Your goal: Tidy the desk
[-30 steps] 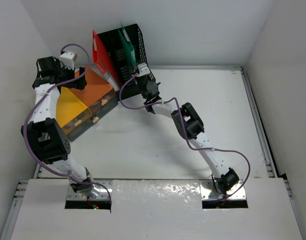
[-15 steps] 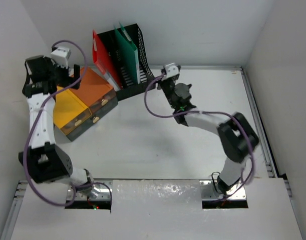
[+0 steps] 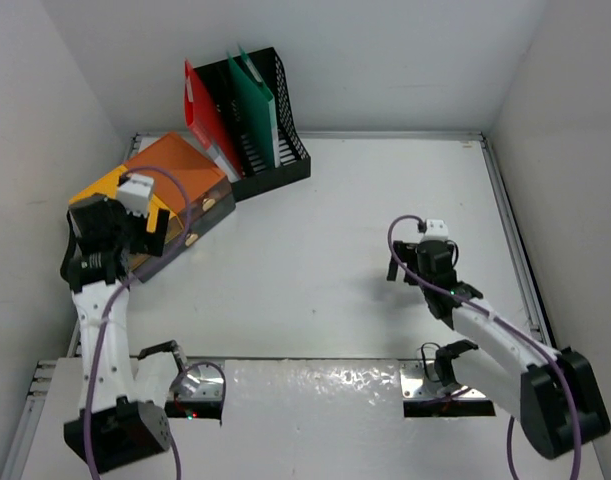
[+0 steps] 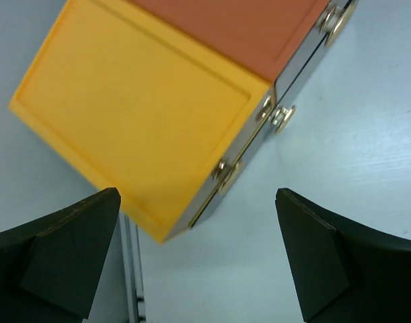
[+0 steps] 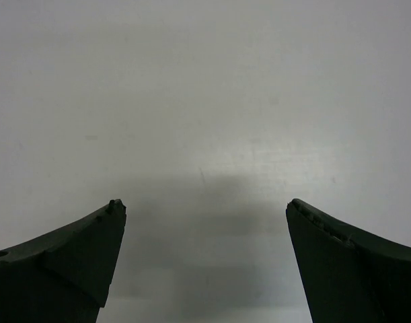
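— Is anything held?
— No. The left gripper (image 4: 198,195), jaws wide apart and empty, hangs over the orange-yellow box (image 4: 138,114), which is cut off at the frame's top. The right gripper (image 5: 206,202), also apart and empty, shows only the desk (image 5: 205,81), which fills its frame.

The left gripper (image 4: 197,196) hangs above the white surface (image 4: 356,141). Its two dark fingers (image 4: 64,249) stand wide apart at the lower corners of the view, and nothing is between them. Below lies a box (image 4: 134,114), with one part of its top yellow and the other part orange. Small gold knobs (image 4: 284,118) sit on its dark front side. A silver rail (image 4: 132,269) runs just beside the yellow corner.
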Robot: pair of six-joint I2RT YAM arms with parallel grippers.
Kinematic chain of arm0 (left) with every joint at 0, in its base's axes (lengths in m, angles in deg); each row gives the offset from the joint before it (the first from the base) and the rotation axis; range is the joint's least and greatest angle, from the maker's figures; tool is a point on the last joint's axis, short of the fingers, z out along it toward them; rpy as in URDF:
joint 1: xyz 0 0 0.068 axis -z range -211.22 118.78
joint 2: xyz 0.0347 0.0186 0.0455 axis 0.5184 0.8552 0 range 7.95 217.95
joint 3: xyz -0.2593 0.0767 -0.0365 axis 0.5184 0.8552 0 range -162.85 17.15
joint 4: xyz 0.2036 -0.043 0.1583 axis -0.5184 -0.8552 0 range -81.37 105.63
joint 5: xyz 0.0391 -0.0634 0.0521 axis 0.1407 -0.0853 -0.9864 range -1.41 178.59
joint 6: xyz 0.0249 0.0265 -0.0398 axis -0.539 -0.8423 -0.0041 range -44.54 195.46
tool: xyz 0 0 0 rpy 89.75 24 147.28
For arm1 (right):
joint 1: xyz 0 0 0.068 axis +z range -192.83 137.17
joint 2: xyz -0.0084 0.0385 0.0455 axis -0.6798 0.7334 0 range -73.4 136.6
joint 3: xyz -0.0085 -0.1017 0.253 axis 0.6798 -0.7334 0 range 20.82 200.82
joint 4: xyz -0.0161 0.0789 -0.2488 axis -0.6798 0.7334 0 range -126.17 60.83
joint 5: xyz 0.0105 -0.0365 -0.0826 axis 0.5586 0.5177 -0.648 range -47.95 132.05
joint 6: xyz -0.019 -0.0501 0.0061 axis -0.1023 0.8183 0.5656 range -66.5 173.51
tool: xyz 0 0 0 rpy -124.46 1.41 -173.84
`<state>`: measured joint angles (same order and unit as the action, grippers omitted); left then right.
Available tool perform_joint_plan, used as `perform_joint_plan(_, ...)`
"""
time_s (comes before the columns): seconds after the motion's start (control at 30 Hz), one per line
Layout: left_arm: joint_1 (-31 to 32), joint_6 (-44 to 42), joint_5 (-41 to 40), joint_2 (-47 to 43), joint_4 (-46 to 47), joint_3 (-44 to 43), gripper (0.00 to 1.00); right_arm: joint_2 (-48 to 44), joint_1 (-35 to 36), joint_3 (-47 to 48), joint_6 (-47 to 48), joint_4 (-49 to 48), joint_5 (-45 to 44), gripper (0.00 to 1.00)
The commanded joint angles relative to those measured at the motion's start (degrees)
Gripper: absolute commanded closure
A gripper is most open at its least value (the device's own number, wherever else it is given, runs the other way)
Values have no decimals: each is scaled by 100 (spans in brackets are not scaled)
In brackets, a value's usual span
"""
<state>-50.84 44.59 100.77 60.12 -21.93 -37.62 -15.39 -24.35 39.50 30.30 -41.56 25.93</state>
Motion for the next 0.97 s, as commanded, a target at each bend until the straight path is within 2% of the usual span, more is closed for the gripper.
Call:
perform_joint_plan(0.0,-69,-217,-872,-696,135,500,0,-782,-20,-144,-343,485,-329,1)
perform_joint_plan(0.1,-77,-252,-1540,-1066,319,1151,0,-1388,-29,-303,-605,1030,-794,1)
perform_joint_plan(0.2,-95,-218,-1850,-1531,390,1687,0,-1907,-29,-356,-738,1513,-1147,1)
perform_joint_plan(0.37,-104,-69,-1790,-2096,398,2346,0,-2523,-20,-461,-1028,2278,-1464,1)
perform_joint_plan(0.5,-95,151,-2149,-2210,908,2794,0,-3040,-29,-593,-1248,2490,-1490,1)
perform_joint_plan(0.73,-95,204,-2203,-2289,1014,2883,0,-3516,-20,-945,-1310,2332,-1824,1)
perform_joint_plan(0.93,-112,213,-2247,-2351,1014,2910,0,-3403,-29,-910,-1574,2472,-2071,1)
